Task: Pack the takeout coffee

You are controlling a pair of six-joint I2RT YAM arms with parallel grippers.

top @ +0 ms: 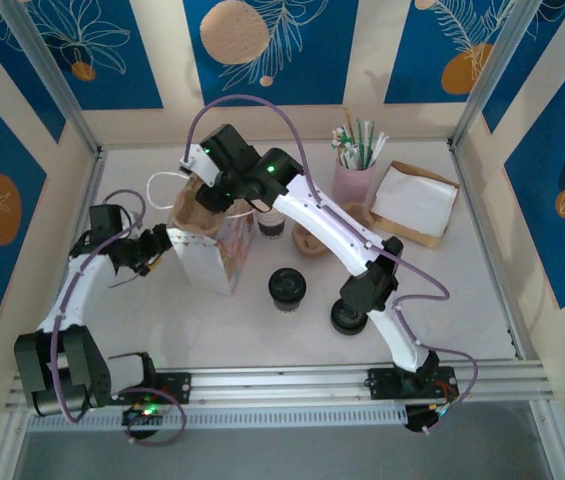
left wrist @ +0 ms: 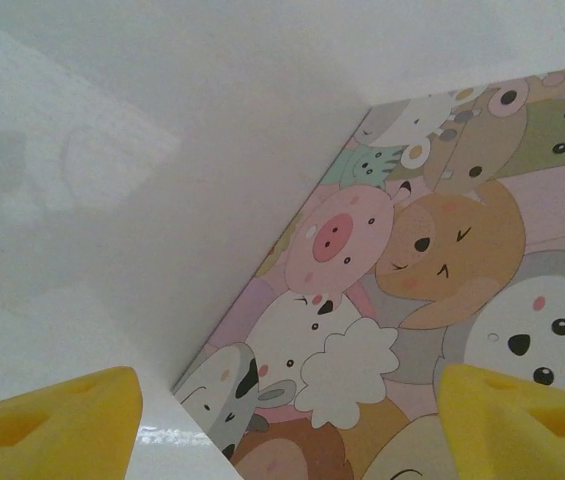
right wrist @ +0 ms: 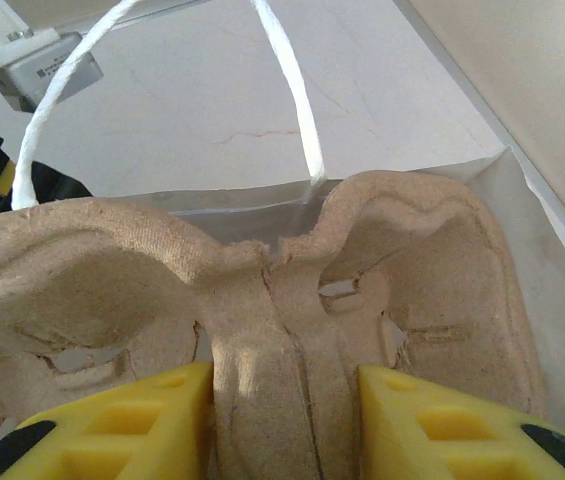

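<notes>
The takeout coffee [top: 287,288], a small cup with a black lid, stands on the table right of the cartoon-printed gift bag [top: 212,262]. My right gripper [top: 212,195] hovers over the bag's mouth, shut on the middle ridge of a brown pulp cup carrier [right wrist: 262,300], which sits in the bag's opening [top: 194,208]. The bag's white rope handles [right wrist: 292,90] rise behind it. My left gripper [top: 157,248] is at the bag's left side, open, with nothing between its yellow fingers [left wrist: 52,425].
A white cup with a dark band [top: 270,225] and a brown pulp piece [top: 312,240] stand behind the coffee. A black disc [top: 347,318] lies under my right forearm. A pink holder of straws [top: 354,165] and a brown paper packet [top: 412,205] are at the back right.
</notes>
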